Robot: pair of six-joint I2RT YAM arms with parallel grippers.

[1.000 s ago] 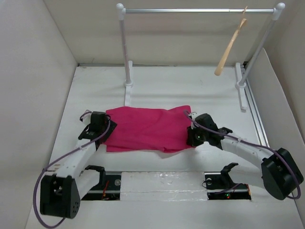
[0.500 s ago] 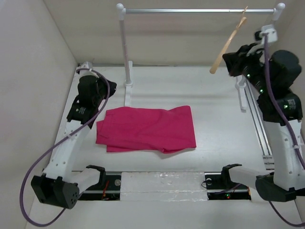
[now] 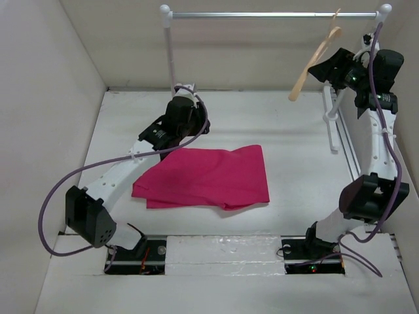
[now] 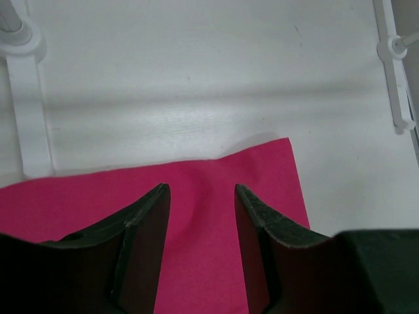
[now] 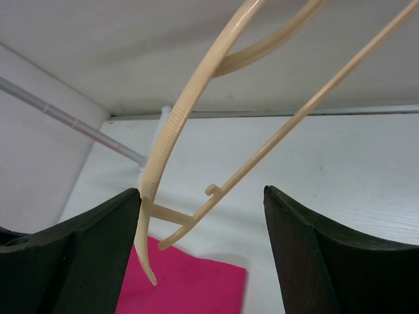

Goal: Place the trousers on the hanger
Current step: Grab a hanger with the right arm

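Observation:
The magenta trousers (image 3: 203,176) lie folded flat on the white table, and they also show in the left wrist view (image 4: 209,261). My left gripper (image 3: 190,127) hovers over their far edge. It is open (image 4: 200,196) with only cloth below the gap. The tan hanger (image 3: 314,62) hangs tilted from the right end of the rail. My right gripper (image 3: 325,67) is raised beside the hanger's lower end. It stands open (image 5: 201,193), with the hanger's (image 5: 177,118) lower arm and crossbar between the fingers, close against the left fingertip (image 5: 127,203).
The white-and-silver clothes rail (image 3: 272,14) spans the back, with its left foot (image 4: 26,111) and right foot (image 3: 332,127) on the table. Beige walls close in on the left, right and back. A metal track (image 3: 357,163) runs along the right side.
My left arm swung from the far left corner to the trousers' far edge and closed partway. My right gripper, up at the hanger, opened wide around its lower end. The trousers stayed put.

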